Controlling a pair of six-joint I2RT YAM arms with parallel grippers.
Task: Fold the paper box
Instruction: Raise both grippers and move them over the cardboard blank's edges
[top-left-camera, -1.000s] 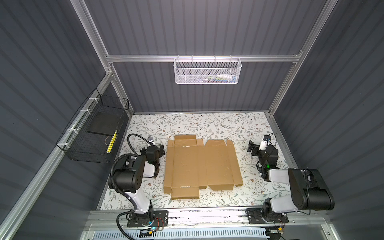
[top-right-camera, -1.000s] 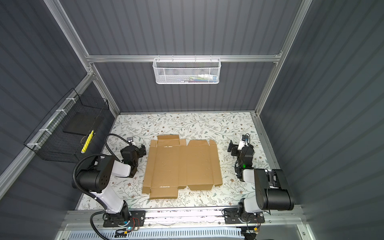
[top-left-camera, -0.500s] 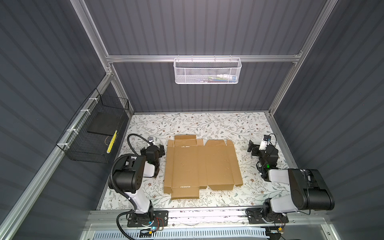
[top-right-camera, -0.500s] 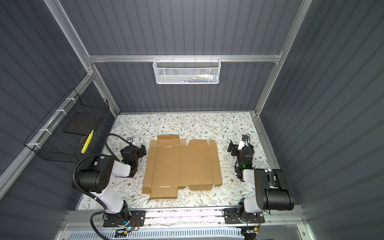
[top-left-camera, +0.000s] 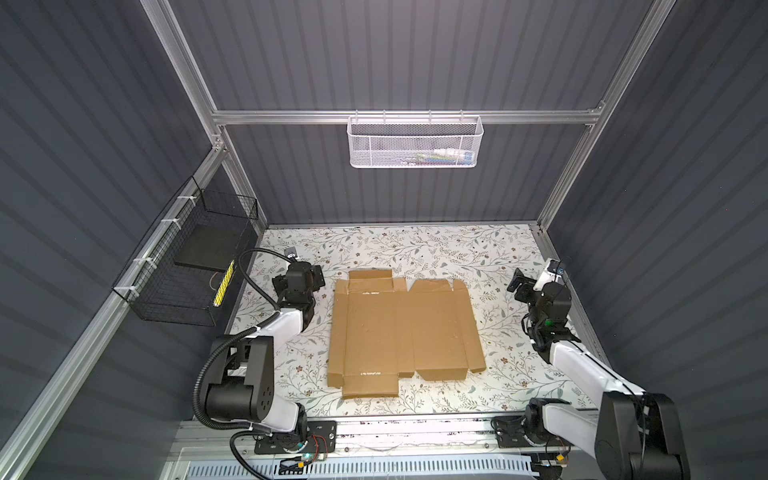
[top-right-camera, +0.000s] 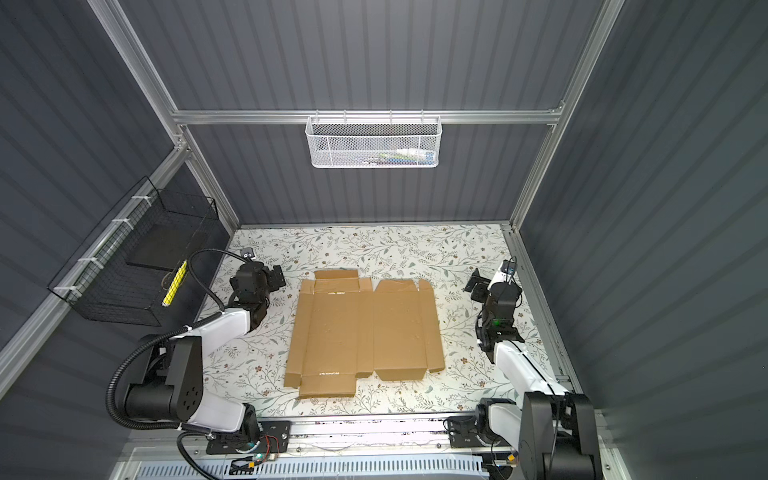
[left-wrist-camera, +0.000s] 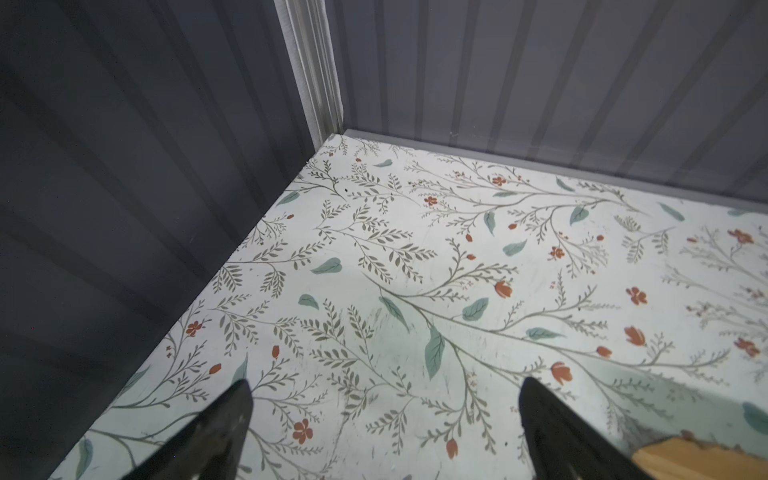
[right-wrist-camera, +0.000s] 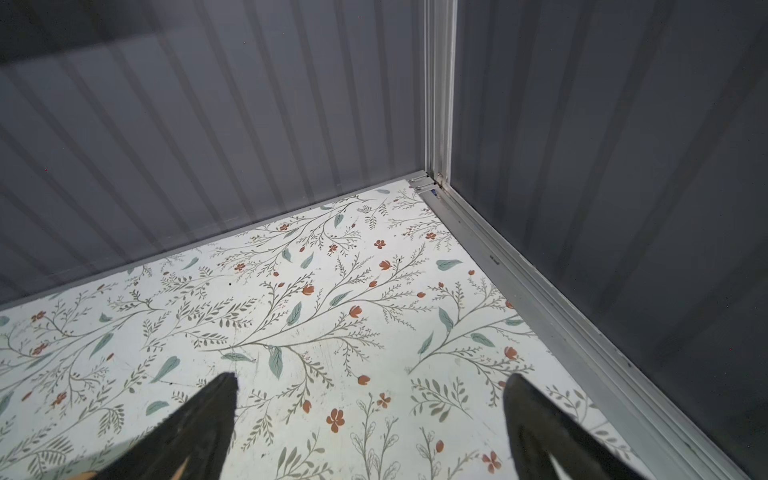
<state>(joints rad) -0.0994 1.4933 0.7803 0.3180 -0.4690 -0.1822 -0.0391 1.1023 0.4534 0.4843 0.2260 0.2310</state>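
Left pincer (left-wrist-camera: 385, 381) gapes over floral tabletop (left-wrist-camera: 415, 257) — grey walls (left-wrist-camera: 124, 166) (ribbed) around.

The paper box (top-left-camera: 403, 332), at the centre of both top views, is plain brown corrugated cardboard, matt, with creased fold lines and a few pale scuffs. The table (top-left-camera: 415, 249) under it has a smooth, faintly shiny covering printed with leaves and small red flowers. The walls (top-left-camera: 374, 62) are matt dark grey ribbed panels, and the frame (top-left-camera: 270, 117) is silvery metal. At upper centre hangs a white metal mesh basket (top-left-camera: 415, 145), and at left a black wire basket (top-left-camera: 178, 291). The arm shells (top-left-camera: 286, 326) are glossy white plastic.
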